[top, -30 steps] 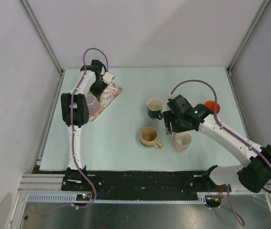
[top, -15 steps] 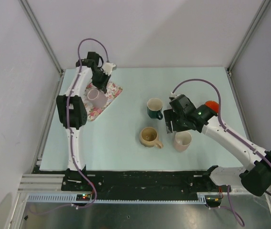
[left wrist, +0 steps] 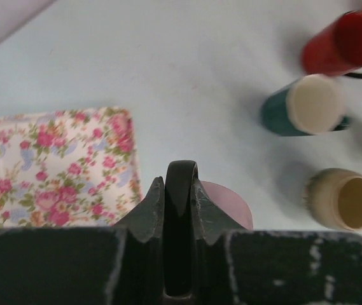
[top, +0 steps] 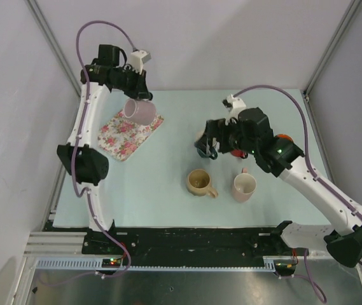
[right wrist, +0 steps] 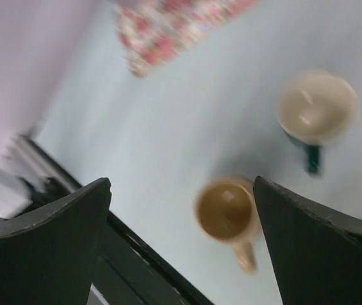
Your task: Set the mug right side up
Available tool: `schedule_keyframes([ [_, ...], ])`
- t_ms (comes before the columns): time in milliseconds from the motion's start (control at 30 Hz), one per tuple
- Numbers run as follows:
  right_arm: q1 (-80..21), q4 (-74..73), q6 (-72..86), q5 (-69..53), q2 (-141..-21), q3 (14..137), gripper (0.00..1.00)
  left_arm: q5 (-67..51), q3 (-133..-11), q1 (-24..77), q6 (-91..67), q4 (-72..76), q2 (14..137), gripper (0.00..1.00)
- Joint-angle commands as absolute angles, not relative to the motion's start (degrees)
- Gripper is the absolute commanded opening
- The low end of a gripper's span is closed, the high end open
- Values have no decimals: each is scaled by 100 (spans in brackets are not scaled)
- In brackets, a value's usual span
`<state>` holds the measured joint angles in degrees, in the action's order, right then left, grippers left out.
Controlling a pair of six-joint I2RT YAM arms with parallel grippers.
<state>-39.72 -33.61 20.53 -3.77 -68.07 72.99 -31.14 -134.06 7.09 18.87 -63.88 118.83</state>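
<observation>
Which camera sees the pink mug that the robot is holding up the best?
The top external view: the whole pink mug shows, tilted in the left gripper by the flowery tray. The left wrist view catches only a pink sliver beside its closed jaws. The right wrist view does not show it.

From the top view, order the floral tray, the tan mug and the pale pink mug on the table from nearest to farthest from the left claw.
1. Floral tray, left side, close to the left claw.
2. Tan mug, centre front.
3. Pale pink mug, right of it.
</observation>
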Motion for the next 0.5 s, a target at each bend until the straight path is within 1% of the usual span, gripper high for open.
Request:
schedule_keyframes([
  [0, -3913, -415, 2862, -1974, -7235, 7496, 99, -4216, -13732, 1049, 1119, -6342, 10747, 0],
  [100, -3827, 962, 3689, -2342, -7739, 7515, 99, -4586, -13744, 1177, 775, -6337, 10485, 0],
  [300, -3785, 2266, 4687, -2749, -8545, 7854, 99, -5090, -13883, 1425, 331, -6315, 10202, 0],
  [400, -3826, 2716, 5100, -2983, -8846, 8006, 91, -5198, -13885, 1574, 307, -6312, 10161, 0],
  [467, -3881, 2962, 5289, -3123, -8970, 8068, 80, -5182, -13911, 1633, 305, -6300, 10180, 0],
])
